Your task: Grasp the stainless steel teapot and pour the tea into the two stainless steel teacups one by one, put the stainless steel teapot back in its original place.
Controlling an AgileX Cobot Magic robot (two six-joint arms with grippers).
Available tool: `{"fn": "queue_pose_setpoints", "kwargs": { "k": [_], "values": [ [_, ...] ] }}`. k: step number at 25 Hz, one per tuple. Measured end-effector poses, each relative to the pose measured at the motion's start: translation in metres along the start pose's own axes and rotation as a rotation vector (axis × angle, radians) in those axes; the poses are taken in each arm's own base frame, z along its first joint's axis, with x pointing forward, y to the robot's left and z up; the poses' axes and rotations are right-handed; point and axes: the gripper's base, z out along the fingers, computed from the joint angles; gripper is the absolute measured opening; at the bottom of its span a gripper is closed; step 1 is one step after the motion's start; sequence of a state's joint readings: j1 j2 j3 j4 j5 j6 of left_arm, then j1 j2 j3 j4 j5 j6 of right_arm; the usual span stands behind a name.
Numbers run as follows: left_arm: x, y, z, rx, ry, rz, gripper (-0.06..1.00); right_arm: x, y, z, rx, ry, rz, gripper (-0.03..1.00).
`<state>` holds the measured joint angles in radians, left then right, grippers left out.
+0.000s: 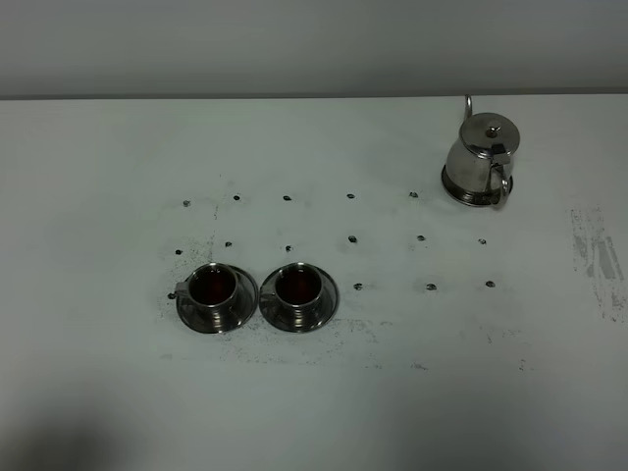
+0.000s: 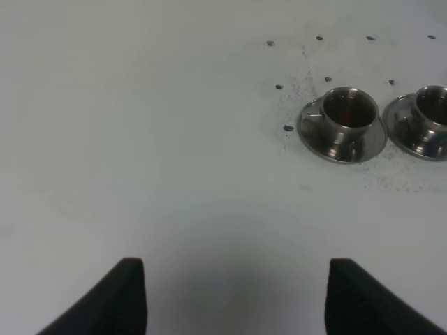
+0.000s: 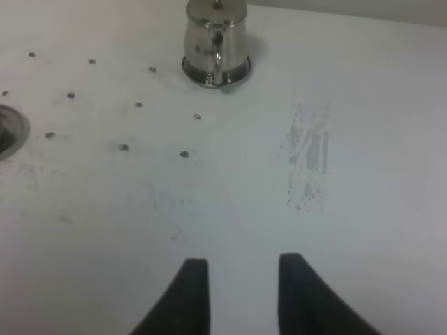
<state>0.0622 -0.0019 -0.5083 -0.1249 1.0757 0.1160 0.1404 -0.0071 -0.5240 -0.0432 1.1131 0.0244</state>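
Standing upright at the table's (image 1: 98, 392) far right, the stainless steel teapot (image 1: 480, 157) bears no readable marking, though glare may hide one. Two stainless steel teacups (image 1: 213, 287) (image 1: 297, 286) hold tea (image 1: 212, 286). Left gripper (image 2: 234, 289) spread wide, right gripper (image 3: 237, 286) parted, both empty.

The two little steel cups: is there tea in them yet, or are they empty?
Both hold tea. The left teacup and right teacup each show dark reddish liquid inside; how full, cannot tell.
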Motion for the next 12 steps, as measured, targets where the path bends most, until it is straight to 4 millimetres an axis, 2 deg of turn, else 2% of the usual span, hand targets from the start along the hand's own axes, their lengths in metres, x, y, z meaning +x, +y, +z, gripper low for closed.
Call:
{"fn": "queue_pose_setpoints", "kwargs": {
  "k": [12],
  "values": [
    [0.0000, 0.0000, 0.0000, 0.000, 0.000, 0.000, 0.53, 0.0000, 0.0000, 0.0000, 0.000, 0.000, 0.000, 0.23]
  ]
}}
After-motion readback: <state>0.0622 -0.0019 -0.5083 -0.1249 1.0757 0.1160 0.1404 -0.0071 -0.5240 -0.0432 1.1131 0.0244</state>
